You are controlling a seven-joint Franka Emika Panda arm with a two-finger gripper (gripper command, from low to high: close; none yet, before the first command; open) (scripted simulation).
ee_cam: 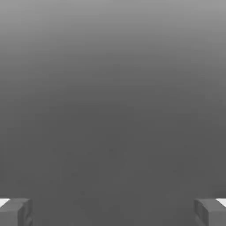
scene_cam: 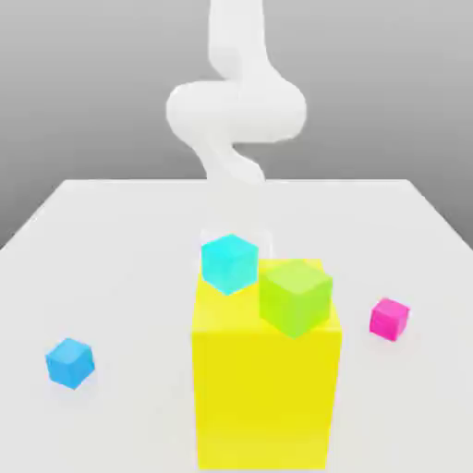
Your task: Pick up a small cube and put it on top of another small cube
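The small azure-blue cube [scene_cam: 70, 361] rests on the white table [scene_cam: 111, 240] at the exterior view's left, near the front. At the exterior view's right lies the small magenta cube [scene_cam: 389, 319], about the same size. My white arm [scene_cam: 236, 111] comes down at the back, and its lower end passes behind a cyan cube. In the hand view my gripper [ee_cam: 113, 212] is open: the two grey fingertips [ee_cam: 16, 212] stand far apart with nothing between them, facing plain grey.
A tall yellow block [scene_cam: 265, 379] stands at the front centre, between the two small cubes. A larger pale cyan cube [scene_cam: 228, 262] and a green cube [scene_cam: 296, 296] sit at its top edge. The table's back edge runs behind the arm.
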